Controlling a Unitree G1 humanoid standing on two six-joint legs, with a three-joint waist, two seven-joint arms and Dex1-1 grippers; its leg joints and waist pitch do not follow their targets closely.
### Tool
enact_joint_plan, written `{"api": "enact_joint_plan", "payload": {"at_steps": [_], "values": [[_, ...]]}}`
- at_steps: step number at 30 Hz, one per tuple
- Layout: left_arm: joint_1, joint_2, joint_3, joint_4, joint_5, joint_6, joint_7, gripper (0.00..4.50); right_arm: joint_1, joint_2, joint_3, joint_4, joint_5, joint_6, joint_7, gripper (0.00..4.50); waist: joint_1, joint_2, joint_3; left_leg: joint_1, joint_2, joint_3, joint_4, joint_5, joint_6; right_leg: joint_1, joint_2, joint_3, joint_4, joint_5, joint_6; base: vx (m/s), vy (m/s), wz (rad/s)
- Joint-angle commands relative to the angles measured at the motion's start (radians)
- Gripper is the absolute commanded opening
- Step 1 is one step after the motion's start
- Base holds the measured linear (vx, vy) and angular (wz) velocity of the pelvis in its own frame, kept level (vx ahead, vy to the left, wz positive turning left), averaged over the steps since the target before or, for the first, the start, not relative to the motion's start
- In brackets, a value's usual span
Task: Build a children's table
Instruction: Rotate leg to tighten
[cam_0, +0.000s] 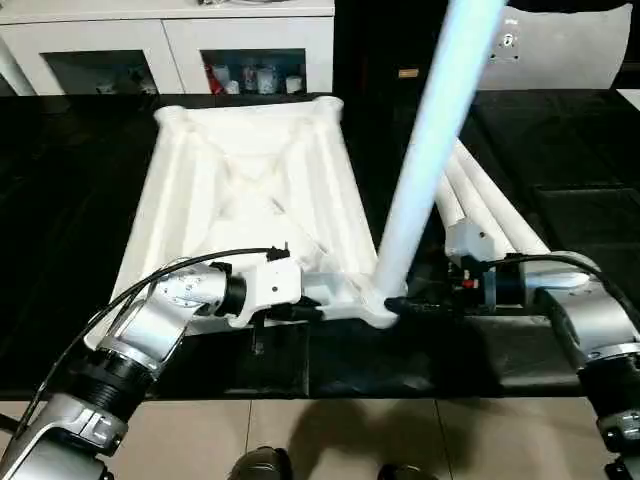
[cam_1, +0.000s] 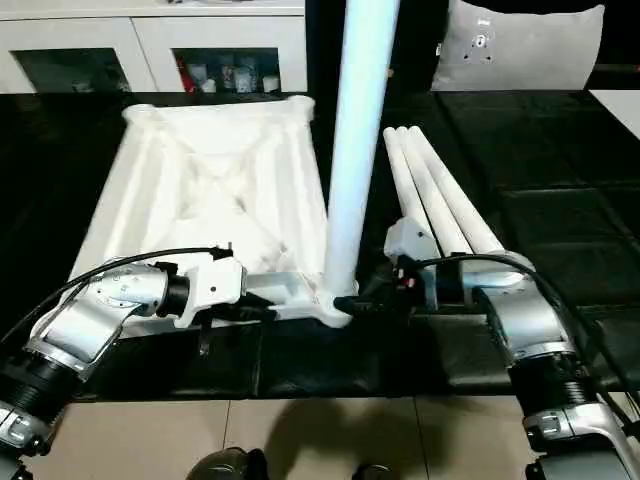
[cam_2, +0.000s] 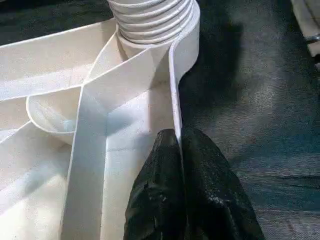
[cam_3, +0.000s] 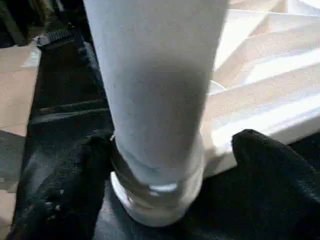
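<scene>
- We see the children's table (cam_0: 250, 190) lying upside down on the black-covered desk (cam_0: 80, 200), its cross-ribbed underside facing up; one white leg (cam_0: 430, 150) stands upright in the near corner socket (cam_2: 155, 20) on our right, its threaded base seated there in the left wrist view
- Our left end effector (cam_2: 177, 165) is pinched together on the tabletop's thin side wall just beside that socket; one black finger (cam_2: 155, 190) sits inside the rim, the other outside against the desk
- Our right end effector (cam_3: 165, 165) straddles the foot of the upright leg from the other side; its jaws stand apart, one finger (cam_3: 65, 185) on either flank of the tube, and we cannot tell whether they press on it
- Three spare legs (cam_1: 440, 200) lie side by side on the desk to the right of the tabletop, close behind the right wrist (cam_1: 470, 285)
- White cabinets (cam_0: 170, 50) with glass doors line the far wall; tiled floor (cam_0: 350, 440) shows below the desk's near edge, with dark shoe tips (cam_0: 260, 465) at the bottom of the head view
</scene>
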Motion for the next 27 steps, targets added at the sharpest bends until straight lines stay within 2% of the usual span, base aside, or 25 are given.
{"api": "enact_joint_plan", "payload": {"at_steps": [1,8,9,11,14,17,20,22,23,25,26,27], "values": [[-0.003,-0.001,-0.040,0.001,0.009,-0.016,-0.042,0.00,0.002,0.005,0.011,0.007,-0.005,-0.006,0.008,3.79,-0.005,-0.002,-0.072,0.036,0.082,-0.030,-0.079,-0.335,0.026,0.035,-0.078,0.047,-0.058,-0.264,-0.234,0.000,0.000,0.00],[-0.012,-0.007,-0.043,0.020,0.013,-0.038,-0.047,0.00,0.000,0.017,0.029,0.019,-0.010,-0.010,0.014,3.17,-0.001,-0.003,-0.075,0.035,0.082,-0.028,-0.075,-0.303,0.038,0.038,-0.078,0.046,-0.054,-0.232,-0.244,0.000,0.000,0.00],[-0.012,-0.007,-0.042,0.021,0.013,-0.039,-0.048,0.00,0.000,0.018,0.030,0.019,-0.010,-0.010,0.014,2.95,-0.001,-0.002,-0.074,0.035,0.082,-0.028,-0.075,-0.308,0.037,0.037,-0.078,0.046,-0.055,-0.241,-0.242,0.000,0.000,0.00],[-0.013,-0.008,-0.041,0.023,0.015,-0.040,-0.047,0.00,0.000,0.020,0.030,0.022,-0.011,-0.011,0.014,2.88,-0.001,-0.006,-0.072,0.035,0.082,-0.029,-0.076,-0.311,0.036,0.037,-0.079,0.046,-0.055,-0.258,-0.239,0.000,0.000,0.00],[-0.013,-0.011,-0.038,0.026,0.016,-0.040,-0.039,0.00,0.002,0.026,0.031,0.025,-0.008,-0.003,0.017,2.67,-0.003,-0.005,-0.073,0.036,0.083,-0.029,-0.076,-0.317,0.031,0.036,-0.078,0.047,-0.056,-0.272,-0.233,0.000,0.000,0.00],[-0.002,-0.021,-0.023,0.020,-0.002,-0.021,-0.023,0.00,0.012,0.037,0.025,0.010,0.009,0.017,0.016,2.65,-0.003,-0.002,-0.074,0.037,0.083,-0.028,-0.076,-0.313,0.032,0.036,-0.078,0.047,-0.056,-0.260,-0.235,0.000,0.000,0.00],[0.014,-0.041,0.009,-0.014,-0.021,0.052,0.029,0.00,0.029,0.063,0.009,-0.019,0.048,0.077,-0.008,2.63,-0.002,-0.003,-0.075,0.034,0.083,-0.029,-0.076,-0.306,0.035,0.039,-0.079,0.046,-0.055,-0.251,-0.243,0.000,0.000,0.00],[0.022,-0.057,0.033,-0.032,-0.018,0.106,0.089,0.00,0.027,0.089,0.017,-0.011,0.016,0.113,-0.084,2.62,-0.005,-0.002,-0.073,0.035,0.083,-0.028,-0.077,-0.316,0.030,0.035,-0.077,0.046,-0.055,-0.272,-0.239,0.000,0.000,0.00],[0.034,-0.080,0.063,-0.064,-0.020,0.175,0.161,0.00,0.026,0.127,0.027,-0.003,-0.020,0.141,-0.172,2.62,-0.009,-0.002,-0.070,0.035,0.082,-0.030,-0.080,-0.339,0.017,0.034,-0.077,0.046,-0.058,-0.309,-0.231,0.000,0.000,0.00],[0.048,-0.106,0.083,-0.104,-0.016,0.244,0.223,0.00,0.015,0.181,0.011,0.016,-0.028,0.162,-0.265,2.62,-0.020,-0.006,-0.065,0.037,0.078,-0.034,-0.082,-0.381,-0.010,0.032,-0.081,0.046,-0.065,-0.386,-0.212,0.000,0.000,0.00],[0.063,-0.139,0.098,-0.148,-0.014,0.313,0.280,0.00,-0.003,0.236,-0.013,0.038,-0.020,0.189,-0.348,2.62,-0.032,-0.007,-0.062,0.031,0.075,-0.040,-0.085,-0.401,-0.019,0.036,-0.083,0.043,-0.068,-0.441,-0.191,0.000,0.000,0.00],[0.063,-0.139,0.098,-0.148,-0.014,0.313,0.280,0.00,-0.003,0.236,-0.013,0.038,-0.020,0.189,-0.348,2.62,-0.043,-0.009,-0.059,0.028,0.074,-0.044,-0.087,-0.414,-0.028,0.035,-0.084,0.042,-0.071,-0.478,-0.174,0.000,0.000,0.00]]}}
